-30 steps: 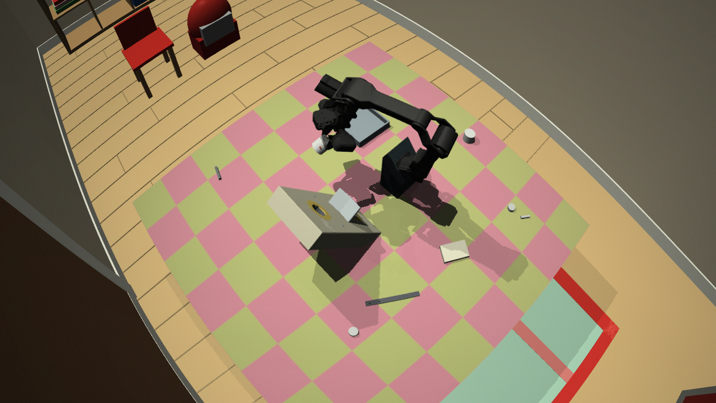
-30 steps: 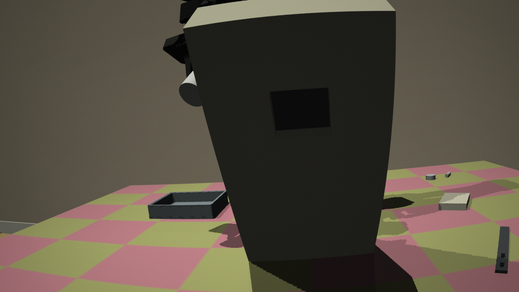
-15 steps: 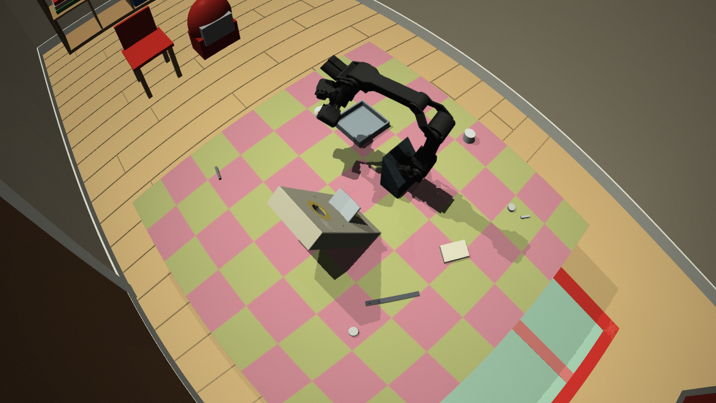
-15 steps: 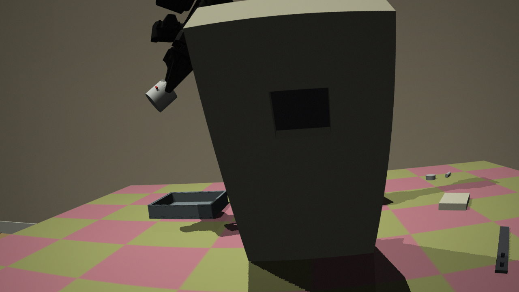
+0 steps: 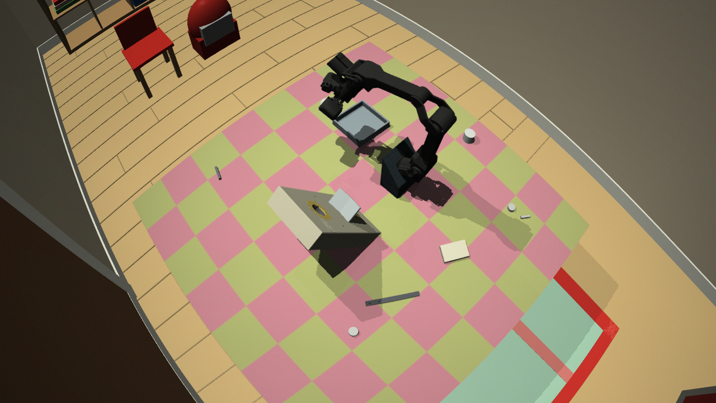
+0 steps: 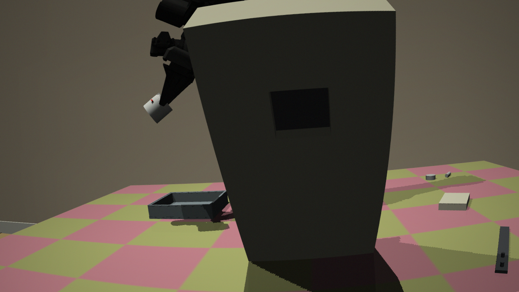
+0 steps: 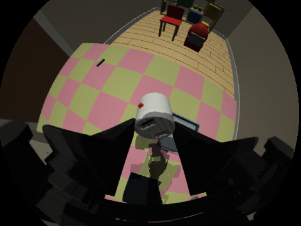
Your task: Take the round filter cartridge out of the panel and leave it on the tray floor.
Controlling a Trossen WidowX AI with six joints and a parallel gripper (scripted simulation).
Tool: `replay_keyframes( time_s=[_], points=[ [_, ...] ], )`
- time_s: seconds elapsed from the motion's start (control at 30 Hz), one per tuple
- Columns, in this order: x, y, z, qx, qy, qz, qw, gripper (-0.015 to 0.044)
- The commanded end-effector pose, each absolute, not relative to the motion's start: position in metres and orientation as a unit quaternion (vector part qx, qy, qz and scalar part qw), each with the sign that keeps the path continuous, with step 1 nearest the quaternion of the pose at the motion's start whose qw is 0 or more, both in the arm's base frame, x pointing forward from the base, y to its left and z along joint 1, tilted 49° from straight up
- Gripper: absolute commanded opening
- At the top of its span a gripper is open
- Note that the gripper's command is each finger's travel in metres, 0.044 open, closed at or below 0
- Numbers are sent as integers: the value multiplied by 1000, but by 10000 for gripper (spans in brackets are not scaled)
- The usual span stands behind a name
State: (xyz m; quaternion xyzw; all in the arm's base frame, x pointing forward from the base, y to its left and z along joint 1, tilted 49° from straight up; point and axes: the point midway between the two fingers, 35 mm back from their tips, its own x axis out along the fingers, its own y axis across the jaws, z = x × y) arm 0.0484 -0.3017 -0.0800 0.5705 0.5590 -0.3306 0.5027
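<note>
My gripper (image 5: 330,107) (image 6: 163,104) (image 7: 154,123) is shut on the white round filter cartridge (image 6: 156,110) (image 7: 154,105), whose slotted face points back at the wrist camera. A small red mark shows on its side. The cartridge is held tilted in the air, almost wholly hidden behind the gripper in the top view. The blue-grey tray (image 5: 358,118) (image 6: 165,211) (image 7: 187,123) sits on the mat below and beside it, with nothing seen inside. The service panel (image 5: 295,220) (image 6: 301,188) stands apart, with an open hole inside its gold ring (image 5: 326,217).
A pale plate (image 5: 344,204) sticks up from the panel. A dark bar (image 5: 392,299) (image 6: 502,243), a cream block (image 5: 454,251) (image 6: 453,198), a short grey cylinder (image 5: 469,135), a white disc (image 5: 353,331) and a small dark rod (image 5: 217,172) (image 7: 100,62) lie on the checkered mat.
</note>
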Motion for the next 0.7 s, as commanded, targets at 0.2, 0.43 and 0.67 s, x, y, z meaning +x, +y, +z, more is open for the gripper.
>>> replay_keyframes(
  time_s=[0.2,0.43,0.67],
  points=[
    [-16,-270,-123,583,554,-416,423,0],
    [-52,-238,-144,592,546,-469,362,0],
    [-80,-205,-158,592,541,-512,308,0]
  ],
)
